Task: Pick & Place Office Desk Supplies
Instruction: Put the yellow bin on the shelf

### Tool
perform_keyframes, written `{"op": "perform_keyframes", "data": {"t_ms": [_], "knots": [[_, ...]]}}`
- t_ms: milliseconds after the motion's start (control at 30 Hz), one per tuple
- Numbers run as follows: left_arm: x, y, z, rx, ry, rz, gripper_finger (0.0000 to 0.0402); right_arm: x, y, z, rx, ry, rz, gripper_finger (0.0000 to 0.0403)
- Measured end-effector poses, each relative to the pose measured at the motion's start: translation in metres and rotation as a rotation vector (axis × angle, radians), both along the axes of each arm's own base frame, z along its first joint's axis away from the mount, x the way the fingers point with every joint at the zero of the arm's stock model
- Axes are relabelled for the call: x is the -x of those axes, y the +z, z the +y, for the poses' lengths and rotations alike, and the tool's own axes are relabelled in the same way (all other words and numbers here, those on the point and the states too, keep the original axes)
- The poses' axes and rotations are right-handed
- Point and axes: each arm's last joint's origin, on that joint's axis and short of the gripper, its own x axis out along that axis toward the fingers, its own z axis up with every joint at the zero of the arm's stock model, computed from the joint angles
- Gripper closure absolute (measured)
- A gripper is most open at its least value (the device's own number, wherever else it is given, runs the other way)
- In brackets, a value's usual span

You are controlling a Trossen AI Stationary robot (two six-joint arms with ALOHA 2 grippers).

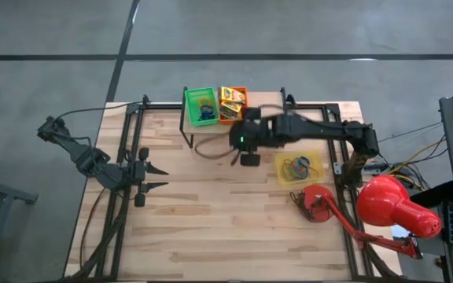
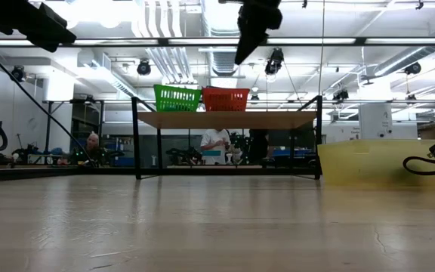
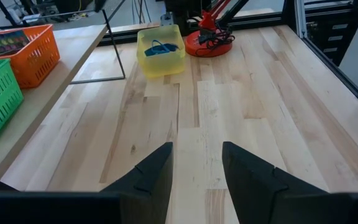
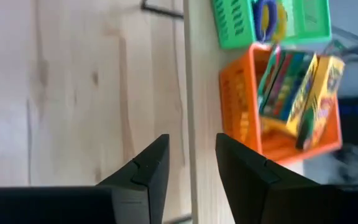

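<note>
Above the raised shelf's front edge, your right gripper hangs with its jaws parted by a narrow gap and nothing between them. Just beyond it you see the orange tray holding yellow printed boxes, and beside it the green tray with blue rubber bands. More bands lie in the yellow tray on the surface. Your left gripper waits at the left side, jaws apart and empty.

high: straight down | low: table-level, level | wrists: forward | shared: orange tray
</note>
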Motion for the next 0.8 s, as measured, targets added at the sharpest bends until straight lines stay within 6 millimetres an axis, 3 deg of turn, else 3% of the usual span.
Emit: {"op": "perform_keyframes", "data": {"t_ms": [267, 400, 600, 800], "knots": [[0.0, 0.0, 0.0, 0.0, 0.0, 0.0, 0.0261, 0.017, -0.017, 0.055, 0.082, -0.161, 0.056, 0.0286], [0.0, 0.0, 0.0, 0.0, 0.0, 0.0, 0.0261, 0.024, -0.022, 0.073, 0.0, -0.377, -0.072, 0.0278], [0.0, 0.0, 0.0, 0.0, 0.0, 0.0, 0.0261, 0.037, -0.023, 0.083, -0.158, -0.865, -0.322, 0.0257], [0.0, 0.0, 0.0, 0.0, 0.0, 0.0, 0.0261, 0.045, -0.036, 0.083, -0.265, -1.091, -0.295, 0.0234]]}}
